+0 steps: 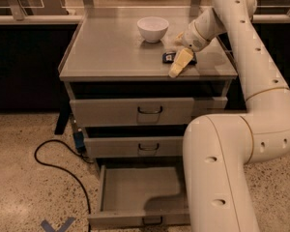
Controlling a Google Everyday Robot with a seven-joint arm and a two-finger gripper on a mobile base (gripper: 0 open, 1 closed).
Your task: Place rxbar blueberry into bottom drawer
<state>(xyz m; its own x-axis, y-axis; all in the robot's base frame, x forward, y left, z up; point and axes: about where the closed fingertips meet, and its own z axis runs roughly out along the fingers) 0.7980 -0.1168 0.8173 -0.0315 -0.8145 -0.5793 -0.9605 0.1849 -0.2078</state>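
The rxbar blueberry point(170, 57) is a small dark bar lying flat on the grey cabinet top point(111, 52), near its front right. My gripper point(181, 62) hangs from the white arm right over the bar's right end, at the level of the cabinet top, and hides part of the bar. The bottom drawer point(130, 192) is pulled out, and its plain grey floor shows with nothing on it. My arm's big white link covers the drawer's right side.
A white bowl point(152, 28) stands on the cabinet top behind the bar. The top drawer point(135, 111) and the middle drawer point(135, 147) are closed. A black cable point(53, 161) loops on the speckled floor to the left. Blue tape point(57, 224) marks the floor at front left.
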